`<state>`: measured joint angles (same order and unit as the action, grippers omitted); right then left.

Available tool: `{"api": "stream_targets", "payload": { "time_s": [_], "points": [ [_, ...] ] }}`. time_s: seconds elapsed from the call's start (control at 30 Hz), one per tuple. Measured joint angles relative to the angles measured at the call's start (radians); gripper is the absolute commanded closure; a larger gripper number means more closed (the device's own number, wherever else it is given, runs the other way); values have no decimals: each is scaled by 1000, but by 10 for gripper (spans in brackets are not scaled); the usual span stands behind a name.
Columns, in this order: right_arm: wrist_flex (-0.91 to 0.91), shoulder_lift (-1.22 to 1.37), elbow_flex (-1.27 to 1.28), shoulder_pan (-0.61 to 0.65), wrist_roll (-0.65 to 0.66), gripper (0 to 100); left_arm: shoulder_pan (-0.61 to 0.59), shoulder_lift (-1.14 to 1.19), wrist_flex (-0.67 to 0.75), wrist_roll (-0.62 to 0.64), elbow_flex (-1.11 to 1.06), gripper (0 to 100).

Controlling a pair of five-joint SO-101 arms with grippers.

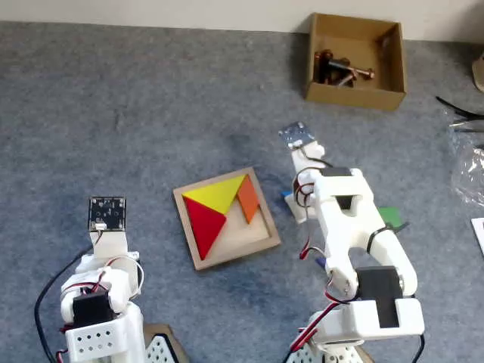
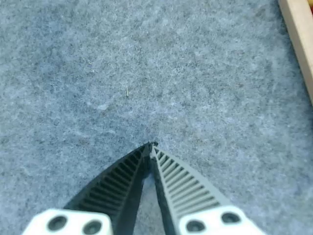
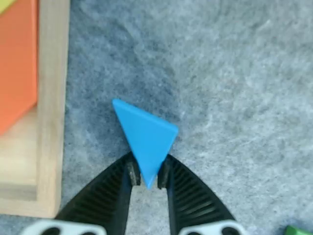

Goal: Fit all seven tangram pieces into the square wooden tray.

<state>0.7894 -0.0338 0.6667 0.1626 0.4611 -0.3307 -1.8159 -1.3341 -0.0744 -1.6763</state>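
We note the right arm stretched forward beside the square wooden tray, wrist pitched down. The right hand is clamped on one corner of the blue triangle, just outside the tray's rim; lifted or lying, we cannot tell. In the tray: yellow triangle, red triangle, orange piece. The left arm is folded back, well apart from the tray. The left hand is closed on nothing, tips together over the grey bench.

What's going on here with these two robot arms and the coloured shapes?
They are filling a wooden tray with puzzle pieces. A yellow triangle, a red triangle and an orange piece lie in it. The right gripper pinches a blue triangle beside the tray. The left gripper sits shut over the grey mat.
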Motion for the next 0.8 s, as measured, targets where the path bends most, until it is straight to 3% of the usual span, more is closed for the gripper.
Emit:
{"api": "stream_targets", "payload": {
  "time_s": [0.57, 0.8],
  "points": [
    [98, -153, -3, 0, 0, 988, 0, 0, 0, 0, 0, 995],
    [101, -249, -3, 0, -55, 854, 0, 0, 0, 0, 0, 995]
  ]
}}
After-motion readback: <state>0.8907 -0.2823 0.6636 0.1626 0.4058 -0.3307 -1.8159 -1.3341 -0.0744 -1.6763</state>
